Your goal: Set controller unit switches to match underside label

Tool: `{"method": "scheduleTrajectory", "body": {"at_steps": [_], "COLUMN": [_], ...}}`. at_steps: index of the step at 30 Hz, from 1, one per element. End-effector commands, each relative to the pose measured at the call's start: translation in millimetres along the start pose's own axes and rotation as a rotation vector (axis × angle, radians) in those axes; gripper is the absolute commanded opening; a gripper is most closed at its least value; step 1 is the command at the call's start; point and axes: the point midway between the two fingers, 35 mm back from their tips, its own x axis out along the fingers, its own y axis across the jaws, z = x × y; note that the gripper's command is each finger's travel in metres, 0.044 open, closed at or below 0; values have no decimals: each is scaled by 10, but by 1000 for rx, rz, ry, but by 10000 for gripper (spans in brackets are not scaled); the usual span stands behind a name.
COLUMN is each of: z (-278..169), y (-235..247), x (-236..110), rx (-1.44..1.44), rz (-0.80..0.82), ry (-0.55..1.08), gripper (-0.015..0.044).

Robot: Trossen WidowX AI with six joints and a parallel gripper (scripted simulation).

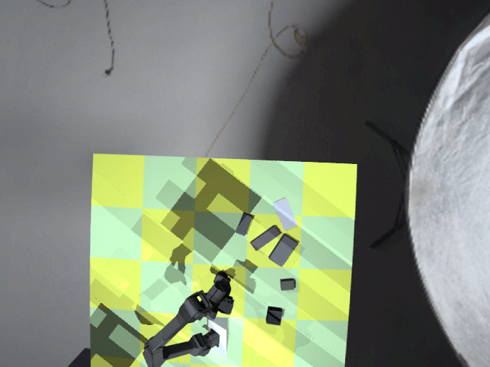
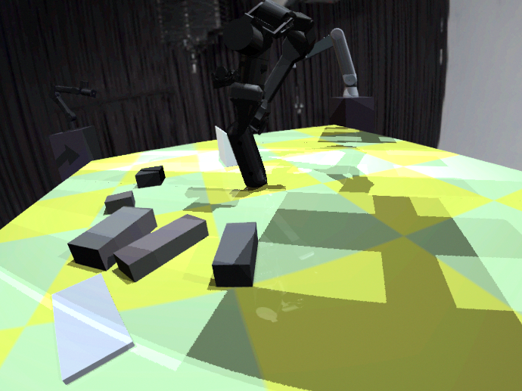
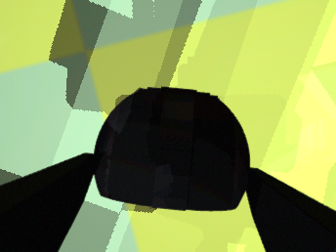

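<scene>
In the exterior view, nearest the camera, a pale flat plate (image 2: 88, 328) is lying on the yellow-and-green checkered bench (image 2: 348, 277). Just beyond it 3 long dark grey blocks are sitting close together: one (image 2: 234, 254) standing apart to the right, one (image 2: 160, 245) in the middle, and one (image 2: 110, 236) touching the middle block's left side. Behind those, 2 small dark cubes (image 2: 119, 201) (image 2: 150, 176) are resting well apart from the arm.

Farther back, the gripper (image 2: 243, 123) is holding the dark controller unit (image 2: 250, 160) nearly upright, the unit's lower end touching the bench and its upper part tilting slightly toward the arm. The fingers are standing wide apart and clamped on the unit's sides. From the wrist camera, the unit (image 3: 171, 150) is filling the space between the 2 dark fingers, showing as a rounded dark face; neither switches nor label can be made out there.

Behind the unit, a white panel (image 2: 225, 147) is leaning upright, just beside the arm.
</scene>
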Motion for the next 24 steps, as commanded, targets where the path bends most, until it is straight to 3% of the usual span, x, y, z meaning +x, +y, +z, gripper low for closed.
{"method": "scheduleTrajectory", "body": {"at_steps": [1, 24], "z": [-97, -217], "y": [3, 1], "x": [15, -65], "rx": [-6, -6], "rz": [-4, -5], "ry": [29, 77], "gripper": [338, 338]}}
